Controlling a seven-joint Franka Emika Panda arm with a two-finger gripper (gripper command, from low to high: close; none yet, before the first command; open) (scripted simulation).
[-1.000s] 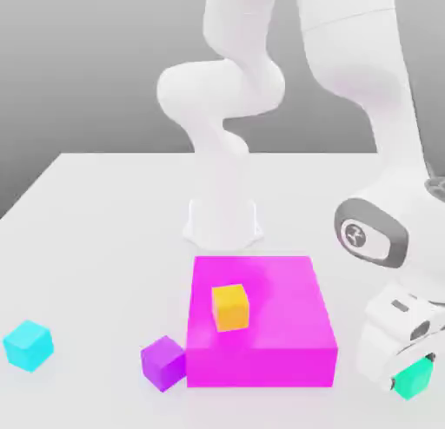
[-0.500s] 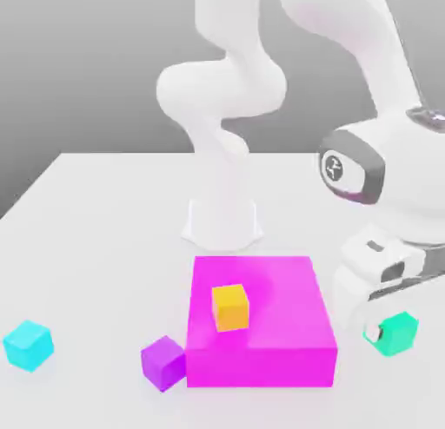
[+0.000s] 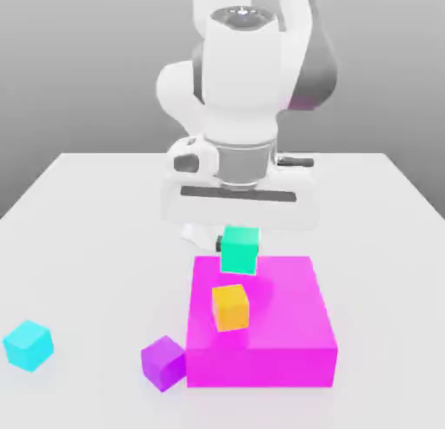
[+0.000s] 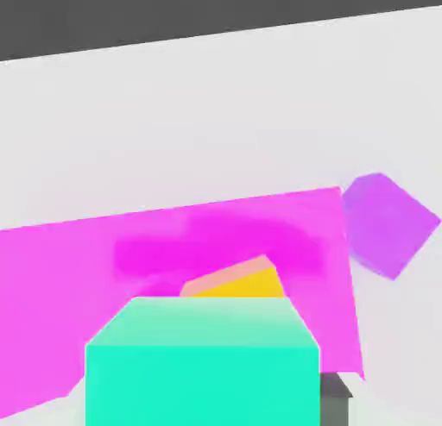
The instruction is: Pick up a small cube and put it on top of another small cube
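Observation:
The small sea-green cube [image 3: 240,250] hangs in the air above the big magenta block [image 3: 287,332], with my gripper [image 3: 240,245] shut on it. Just below and slightly toward the exterior view's left of it, the orange-yellow cube [image 3: 230,306] rests on the magenta block's top. In the hand view the sea-green cube [image 4: 203,368] sits close to the camera and hides part of the orange-yellow cube [image 4: 237,282] beyond it. A clear gap separates the two cubes.
A purple cube [image 3: 162,361] lies on the white table [image 3: 96,245] against the magenta block's front corner on the exterior view's left; the hand view has it too [image 4: 387,222]. A cyan-blue cube [image 3: 28,344] sits at the exterior view's far left.
My gripper has lifted the sea-green cube from the table at the exterior view's lower right and carried it up and leftward to above the magenta block, near the orange-yellow cube.

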